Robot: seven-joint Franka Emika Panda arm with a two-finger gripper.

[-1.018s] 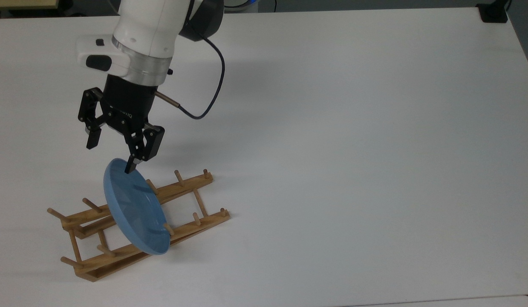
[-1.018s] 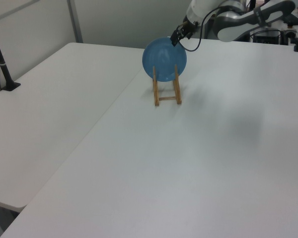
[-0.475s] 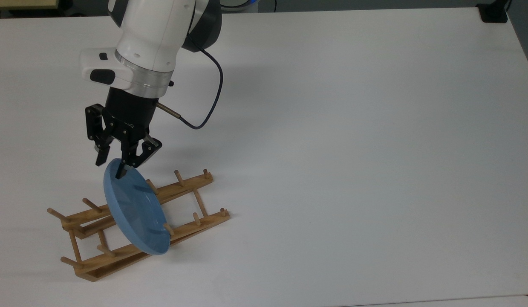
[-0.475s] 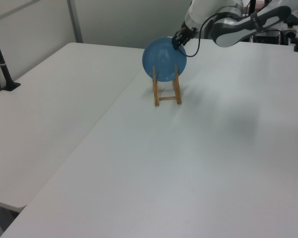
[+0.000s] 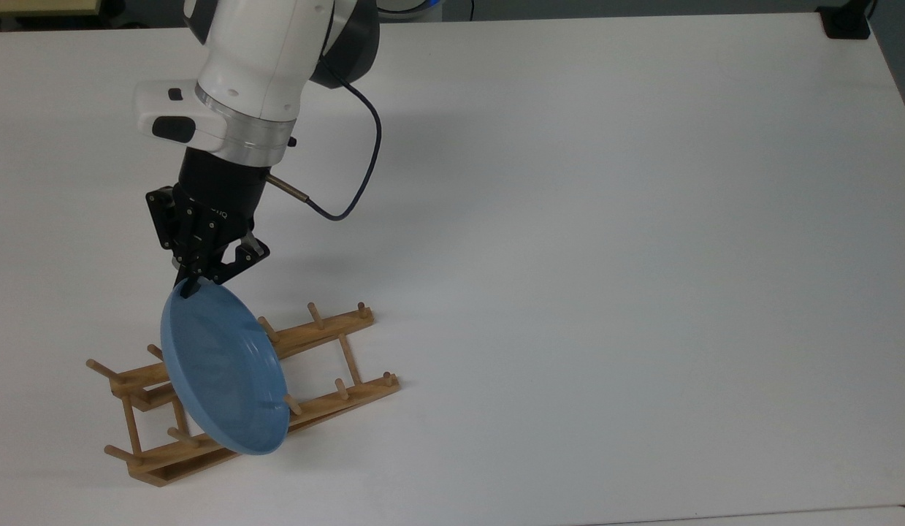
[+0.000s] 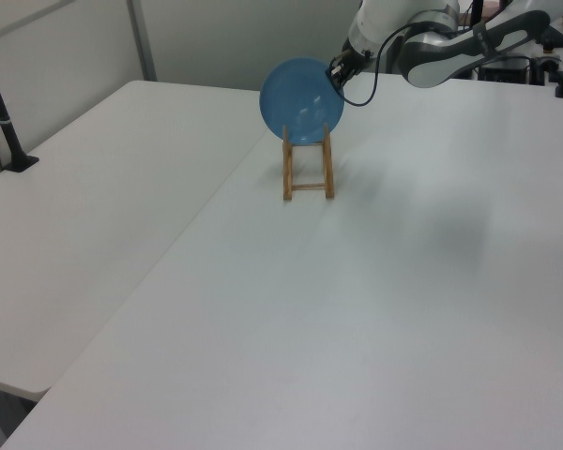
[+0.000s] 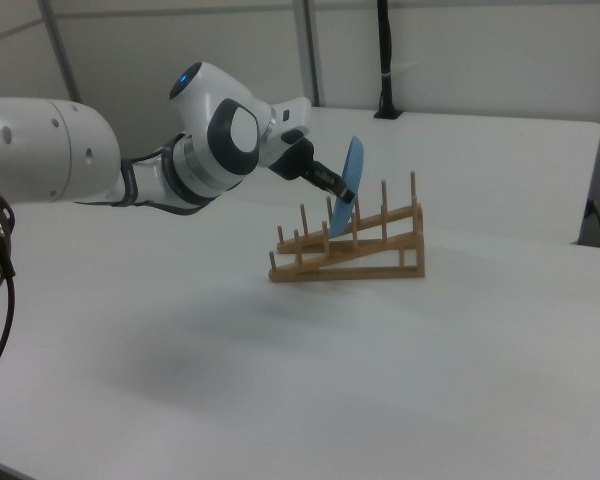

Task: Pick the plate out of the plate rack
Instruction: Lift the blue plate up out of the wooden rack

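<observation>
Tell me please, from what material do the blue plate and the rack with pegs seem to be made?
The plate: smooth, plain light blue with a soft sheen, thin at the rim; plastic or melamine seems likely, though glazed ceramic cannot be excluded. The plate rack: light-brown wood, apparently unpainted, with dowel-like pegs and a matte surface. The pincer, shut on the plate's upper rim, looks like black metal or hard plastic.

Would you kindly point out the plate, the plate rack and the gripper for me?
plate (image 5: 222,383): top view, middle of its blue face.
plate rack (image 5: 364,391): top view, near rail's right end.
gripper (image 5: 189,286): top view, fingertips shut on the plate's upper rim.
</observation>
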